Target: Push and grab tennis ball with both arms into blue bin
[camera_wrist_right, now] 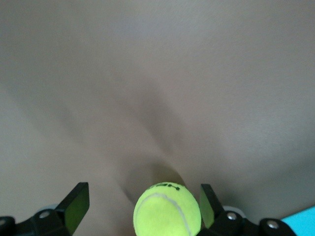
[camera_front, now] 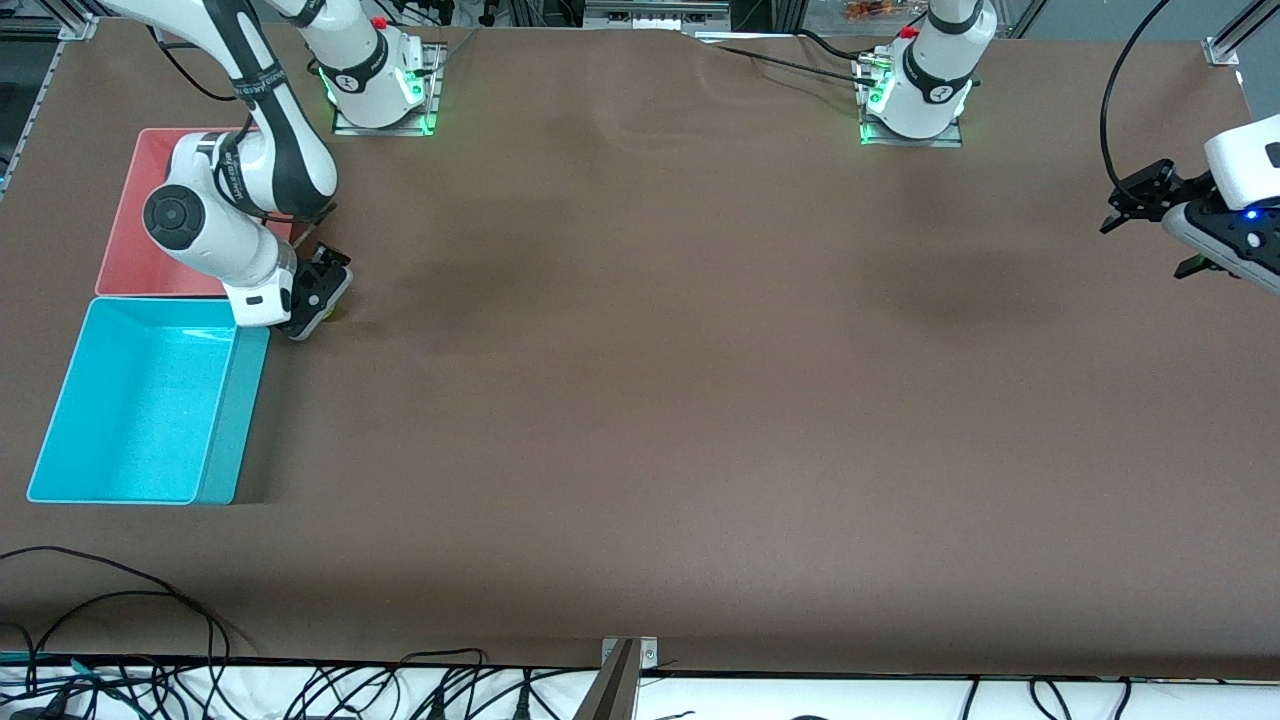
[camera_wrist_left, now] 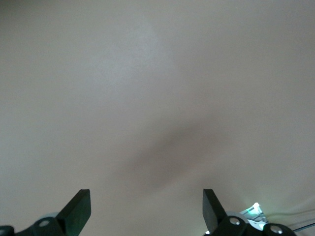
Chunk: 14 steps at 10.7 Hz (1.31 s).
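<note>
R claw (camera_wrist_right: 140,209) open round tennis ball (camera_wrist_right: 167,209), beside blue bin (camera_front: 140,405)

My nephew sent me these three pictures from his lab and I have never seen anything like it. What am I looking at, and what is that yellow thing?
These are two white robot arms bolted to a brown table, each ending in a black two-finger gripper. The big picture is taken from a high camera facing the arms. The two smaller ones come from cameras mounted on each arm's wrist, looking down past its fingers.

The yellow thing is a tennis ball. It sits between the open fingers of the right gripper, low at the table beside the blue bin; they have not closed on it. In the big picture the gripper almost hides the ball. A pink-red bin lies just next to the blue one, farther from the high camera.

The left gripper waits open over bare table at its own end, holding nothing.
</note>
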Available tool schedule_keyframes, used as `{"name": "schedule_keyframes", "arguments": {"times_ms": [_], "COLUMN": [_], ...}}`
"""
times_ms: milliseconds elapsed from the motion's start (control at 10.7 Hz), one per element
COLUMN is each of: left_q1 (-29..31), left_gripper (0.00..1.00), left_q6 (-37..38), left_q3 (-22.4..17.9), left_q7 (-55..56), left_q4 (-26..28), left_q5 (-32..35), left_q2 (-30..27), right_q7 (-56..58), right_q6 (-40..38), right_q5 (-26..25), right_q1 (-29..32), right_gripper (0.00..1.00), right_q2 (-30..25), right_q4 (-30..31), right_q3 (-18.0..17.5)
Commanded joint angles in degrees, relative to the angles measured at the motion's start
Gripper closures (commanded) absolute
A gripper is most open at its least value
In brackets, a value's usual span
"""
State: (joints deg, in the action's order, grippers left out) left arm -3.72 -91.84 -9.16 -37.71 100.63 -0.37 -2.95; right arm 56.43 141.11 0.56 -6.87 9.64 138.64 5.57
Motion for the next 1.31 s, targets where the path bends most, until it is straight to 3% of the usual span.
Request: {"name": "schedule_keyframes", "arguments": {"times_ms": [0, 94, 374, 655, 843, 1030, 1217], "left_q1": [-0.6, -0.5, 0.2, 4.0, 7.5, 8.5, 8.3], "left_gripper": [0.0, 0.0, 0.0, 0.0, 0.0, 0.0, 0.0], "left_q6": [6.4, 8.8, 10.9, 12.3, 12.6, 12.1, 11.8], "left_q3": [2.6, 4.3, 6.9, 14.3, 15.3, 15.2, 15.0], "left_q7": [11.0, 14.3, 22.9, 33.5, 36.7, 37.0, 37.1], "left_q4": [-4.6, -6.0, -6.1, -6.0, -6.2, -6.9, -7.3], "left_q5": [3.4, 4.7, 4.5, 3.9, 1.7, -0.3, -1.0], "left_q2": [0.3, 0.3, -3.1, -5.4, -6.2, -5.5, -3.6], "right_q7": [9.2, 10.0, 13.8, 15.4, 15.0, 14.1, 11.8], "right_q6": [4.7, 5.0, 4.7, 5.4, 6.5, 6.0, 4.5], "right_q5": [-3.8, -6.7, -7.3, -7.2, -7.1, -6.3, -6.3], "right_q1": [1.1, 1.2, 1.6, 1.9, 1.9, 1.9, 1.6], "right_gripper": [0.0, 0.0, 0.0, 0.01, 0.26, 0.66, 0.7], "right_q2": [1.9, 1.8, 2.8, 3.9, 3.9, 3.4, 0.3], "right_q4": [1.5, 1.5, 1.5, 2.6, 4.0, 3.8, 2.4], "right_q3": [1.2, 1.6, 3.4, 4.1, 4.0, 4.0, 3.5]}}
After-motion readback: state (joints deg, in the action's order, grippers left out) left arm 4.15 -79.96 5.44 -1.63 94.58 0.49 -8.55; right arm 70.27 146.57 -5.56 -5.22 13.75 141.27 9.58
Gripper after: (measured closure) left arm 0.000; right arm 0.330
